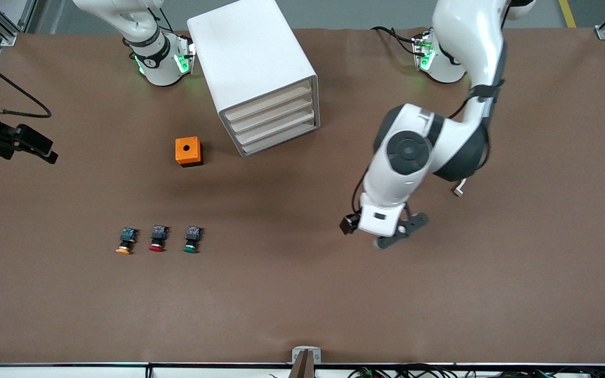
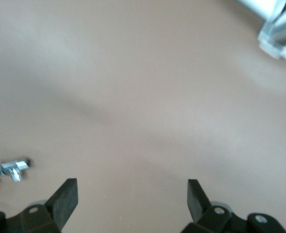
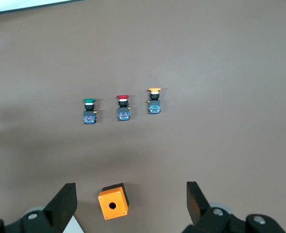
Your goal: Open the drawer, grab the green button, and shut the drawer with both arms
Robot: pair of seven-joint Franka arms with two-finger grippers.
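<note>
The white cabinet (image 1: 252,63) stands near the robots' bases with its four cream-fronted drawers (image 1: 273,123) all shut. The green-capped button (image 1: 192,240) lies on the table nearer the front camera, beside the red-capped (image 1: 158,239) and orange-capped (image 1: 125,241) buttons; it also shows in the right wrist view (image 3: 89,110). My left gripper (image 1: 401,231) is open and empty above bare table toward the left arm's end (image 2: 133,194). My right gripper (image 3: 132,204) is open and empty, held high, looking down on the orange box and buttons; it shows at the front view's edge (image 1: 29,144).
An orange box (image 1: 189,151) with a round hole on top sits beside the cabinet, between it and the buttons; it also shows in the right wrist view (image 3: 113,201). A small metal part (image 2: 14,169) shows in the left wrist view.
</note>
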